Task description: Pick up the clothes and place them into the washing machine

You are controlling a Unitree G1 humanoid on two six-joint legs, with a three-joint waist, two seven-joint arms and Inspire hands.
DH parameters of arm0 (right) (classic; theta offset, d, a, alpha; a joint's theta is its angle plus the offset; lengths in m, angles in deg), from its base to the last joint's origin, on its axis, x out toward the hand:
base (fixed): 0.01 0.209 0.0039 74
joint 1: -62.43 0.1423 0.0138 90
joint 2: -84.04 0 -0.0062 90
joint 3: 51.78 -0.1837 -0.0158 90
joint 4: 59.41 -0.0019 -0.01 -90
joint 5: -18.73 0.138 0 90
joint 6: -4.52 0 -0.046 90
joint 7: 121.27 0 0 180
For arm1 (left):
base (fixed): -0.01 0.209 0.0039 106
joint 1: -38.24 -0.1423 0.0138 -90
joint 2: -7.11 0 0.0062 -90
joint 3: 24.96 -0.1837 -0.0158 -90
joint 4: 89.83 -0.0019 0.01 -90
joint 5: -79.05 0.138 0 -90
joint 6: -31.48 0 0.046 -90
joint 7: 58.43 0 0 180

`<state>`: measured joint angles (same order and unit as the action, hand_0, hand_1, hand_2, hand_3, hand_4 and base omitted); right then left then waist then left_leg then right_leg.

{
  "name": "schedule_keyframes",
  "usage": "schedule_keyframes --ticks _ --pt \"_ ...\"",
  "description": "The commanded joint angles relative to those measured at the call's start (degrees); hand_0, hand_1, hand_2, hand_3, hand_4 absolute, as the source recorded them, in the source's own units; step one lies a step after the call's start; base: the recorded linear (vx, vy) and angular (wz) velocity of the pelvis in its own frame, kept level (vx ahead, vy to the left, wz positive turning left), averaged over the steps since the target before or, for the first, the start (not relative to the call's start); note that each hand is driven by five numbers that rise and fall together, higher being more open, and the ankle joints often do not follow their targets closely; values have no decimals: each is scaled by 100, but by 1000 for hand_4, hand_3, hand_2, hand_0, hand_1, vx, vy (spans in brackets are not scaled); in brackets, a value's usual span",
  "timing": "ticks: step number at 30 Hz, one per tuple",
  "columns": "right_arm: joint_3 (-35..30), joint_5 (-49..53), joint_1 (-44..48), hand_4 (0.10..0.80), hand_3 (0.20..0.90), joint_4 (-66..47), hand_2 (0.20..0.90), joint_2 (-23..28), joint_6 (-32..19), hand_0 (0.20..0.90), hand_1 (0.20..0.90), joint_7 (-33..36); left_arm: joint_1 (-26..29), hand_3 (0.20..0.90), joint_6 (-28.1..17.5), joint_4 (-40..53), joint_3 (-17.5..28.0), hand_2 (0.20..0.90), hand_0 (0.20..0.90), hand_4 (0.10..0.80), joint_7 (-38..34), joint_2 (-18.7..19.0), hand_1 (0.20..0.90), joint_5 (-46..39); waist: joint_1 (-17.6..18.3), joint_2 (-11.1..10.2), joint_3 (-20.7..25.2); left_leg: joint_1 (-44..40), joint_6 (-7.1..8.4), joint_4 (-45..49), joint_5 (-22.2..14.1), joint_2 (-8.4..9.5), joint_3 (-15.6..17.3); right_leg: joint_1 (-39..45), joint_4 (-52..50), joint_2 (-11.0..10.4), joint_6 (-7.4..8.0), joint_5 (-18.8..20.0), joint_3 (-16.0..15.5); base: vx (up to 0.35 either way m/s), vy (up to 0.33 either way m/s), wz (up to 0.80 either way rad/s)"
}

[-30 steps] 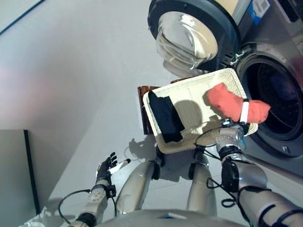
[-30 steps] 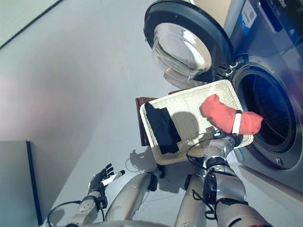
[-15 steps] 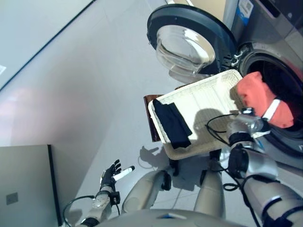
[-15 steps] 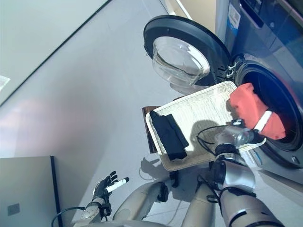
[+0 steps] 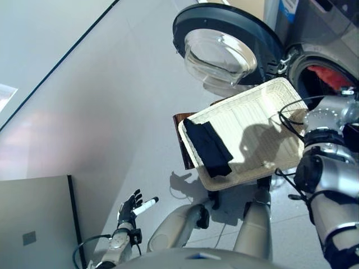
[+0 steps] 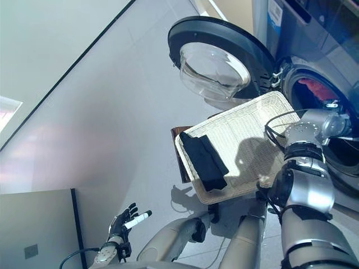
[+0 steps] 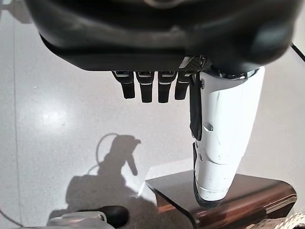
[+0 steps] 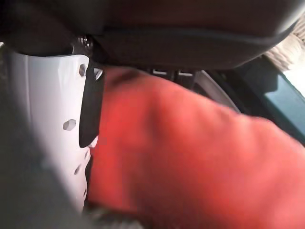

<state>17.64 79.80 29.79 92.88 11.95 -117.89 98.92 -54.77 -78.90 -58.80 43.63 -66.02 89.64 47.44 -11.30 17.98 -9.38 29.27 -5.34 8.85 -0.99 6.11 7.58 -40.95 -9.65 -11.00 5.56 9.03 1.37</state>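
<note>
The washing machine (image 6: 331, 61) stood open-doored beside the wicker basket (image 6: 247, 131). In the basket lay a dark garment (image 6: 203, 161). The right hand (image 8: 57, 138) was letting go of the red cloth (image 5: 332, 75) inside the drum; the left hand (image 7: 162, 71) hung empty, fingers relaxed.

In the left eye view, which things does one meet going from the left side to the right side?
Left hand → dark garment in the white wicker basket → red garment inside the washing machine drum.

Left robot hand (image 5: 130, 205) low, fingers straight.
</note>
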Motion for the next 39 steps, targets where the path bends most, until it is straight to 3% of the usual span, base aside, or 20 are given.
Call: schedule_keyframes --ticks 1,16,26,32,39 --pt "1020 -771 787 800 900 -481 900 685 -286 900 900 -578 -115 900 -199 -161 166 900 900 800 -129 253 900 -206 5 132 256 367 677 122 223 -219 -449 573 -537 270 -207 -774 -247 0 0 0" --pt "939 -449 82 800 900 376 900 -239 22 900 900 -1050 -70 900 -115 -413 200 900 900 800 -76 166 900 -39 12 20 158 420 660 155 223 -251 -436 555 -548 282 -242 -747 -299 -2 0 -1" --pt "1072 -601 -262 800 900 629 900 -570 212 900 900 -1095 -92 900 -133 -399 264 900 900 800 -124 196 900 66 0 -55 95 465 661 162 254 -246 -450 532 -533 270 -251 -715 -299 4 4 2" --pt "1936 -1756 -347 800 900 1181 900 -574 997 900 900 -1183 9 900 -149 -263 432 900 900 800 -204 326 900 315 25 -276 -92 516 666 306 264 -298 -476 568 -549 287 -271 -667 -364 -19 -42 2" --pt "3786 -4972 -734 800 900 1099 900 -719 1962 900 900 -1072 -58 900 -214 -87 930 900 900 800 -317 534 900 637 17 -783 -273 532 667 387 331 -318 -633 687 -509 322 -299 -559 -576 -17 -58 8"
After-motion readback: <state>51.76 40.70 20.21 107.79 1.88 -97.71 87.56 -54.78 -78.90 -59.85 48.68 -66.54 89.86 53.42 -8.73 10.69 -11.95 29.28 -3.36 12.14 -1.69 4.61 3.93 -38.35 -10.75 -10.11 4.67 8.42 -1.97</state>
